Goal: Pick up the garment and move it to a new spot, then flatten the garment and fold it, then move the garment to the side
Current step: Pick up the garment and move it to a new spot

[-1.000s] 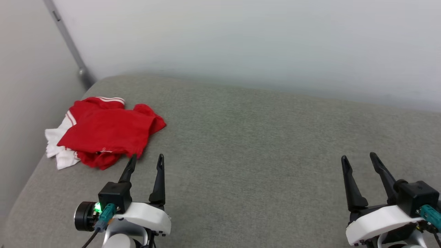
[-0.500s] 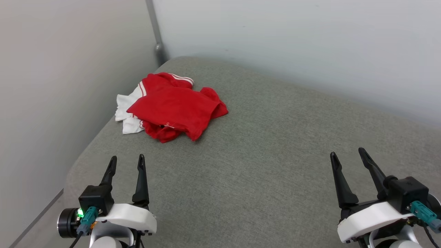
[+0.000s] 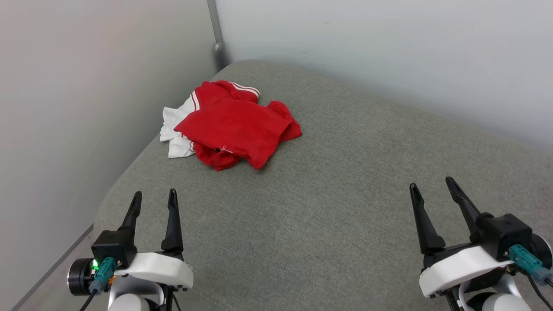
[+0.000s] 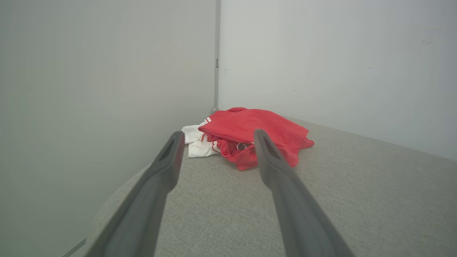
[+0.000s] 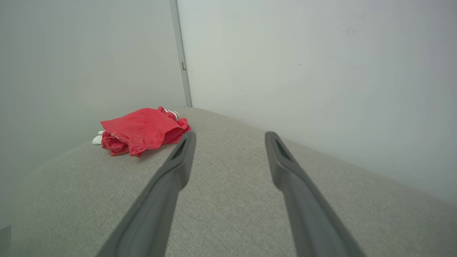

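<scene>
Garment (image 3: pixel 233 129): soft red fabric with white sleeve cloth, red-and-white striped trim and a tiny white stitched mark near the lower fold; crumpled into a loose, rounded heap of layered folds. Lies in the upper left-centre of the head view, on the far left corner of the grey pad (image 3: pixel 345 194), close to the wall corner and well apart from both grippers. Pad surface: coarse woven upholstery, matte, flat on top, rounded at the edges. Walls (image 3: pixel 389 43): pale, smooth, plain; meet at a thin grey vertical strip (image 3: pixel 214 26). Left gripper (image 3: pixel 155 193): lower left of the head view; glossy white shell, black block, green light, teal plug; two long, dark, tapered fingers (image 3: pixel 173 220) spread apart, holding nothing. Right gripper (image 3: pixel 431 183): lower right of the head view, same build; fingers likewise spread in a narrow V, empty, above bare pad. Left wrist view: red heap seen beyond and between the two fingertips.
</scene>
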